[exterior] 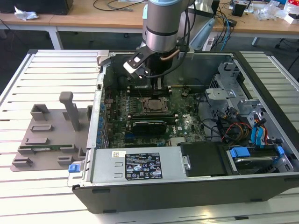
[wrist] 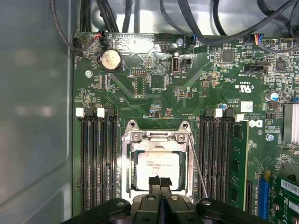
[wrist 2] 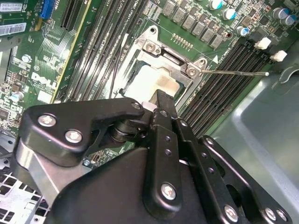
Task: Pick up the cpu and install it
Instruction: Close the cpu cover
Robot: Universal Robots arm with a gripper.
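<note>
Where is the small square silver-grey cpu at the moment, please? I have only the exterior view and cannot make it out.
Observer: In the first wrist view the small square silver-grey cpu lies flat inside the metal-framed motherboard socket.
Operator: Thank you; is the gripper holding it?
Observer: It seems not; the black gripper has its fingertips shut together, nothing between them, over one edge of the cpu.
Operator: And the socket's latch?
Observer: In the second wrist view a thin metal lever juts from the frame's corner across the black memory slots.
</note>
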